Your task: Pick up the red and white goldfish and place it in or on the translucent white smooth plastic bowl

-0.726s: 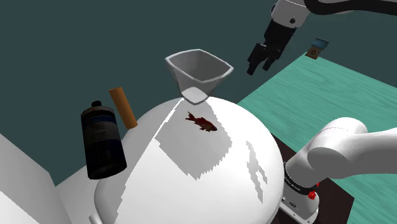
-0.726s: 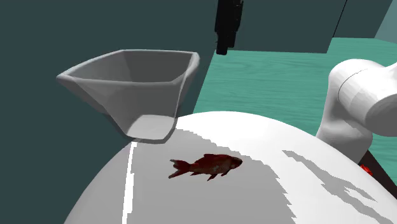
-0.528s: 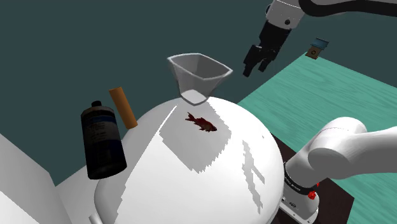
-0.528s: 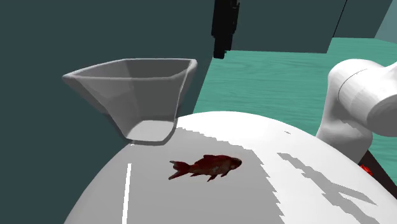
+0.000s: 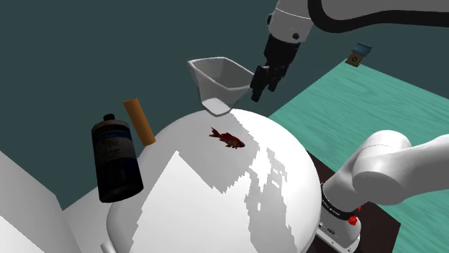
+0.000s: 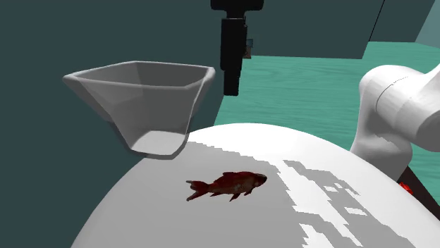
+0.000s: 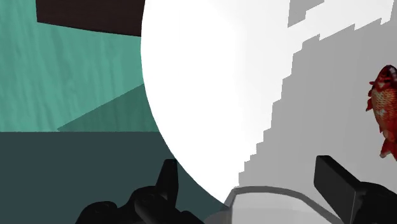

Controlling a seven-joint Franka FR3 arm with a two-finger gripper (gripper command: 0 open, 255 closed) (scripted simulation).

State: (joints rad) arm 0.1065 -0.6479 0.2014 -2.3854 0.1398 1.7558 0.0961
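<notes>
Small dark-red goldfish [image 5: 227,138] [image 6: 229,184] [image 7: 383,108] lies flat on the crown of the white domed worktop [image 5: 216,205], just on the near side of the grey-white translucent square-rimmed bowl [image 5: 216,90] [image 6: 141,98], not touching it. My guess is it's light, stiff and thin and may skid on the curve, so pinch across mid-body, clear of tail and fins. Black two-finger hand [image 5: 263,86] [image 6: 231,88] is spread and empty, in the air beside the bowl's rim on the shoulder view's right; versus 0.7 s ago it has come left and lower, fish unmoved.
</notes>
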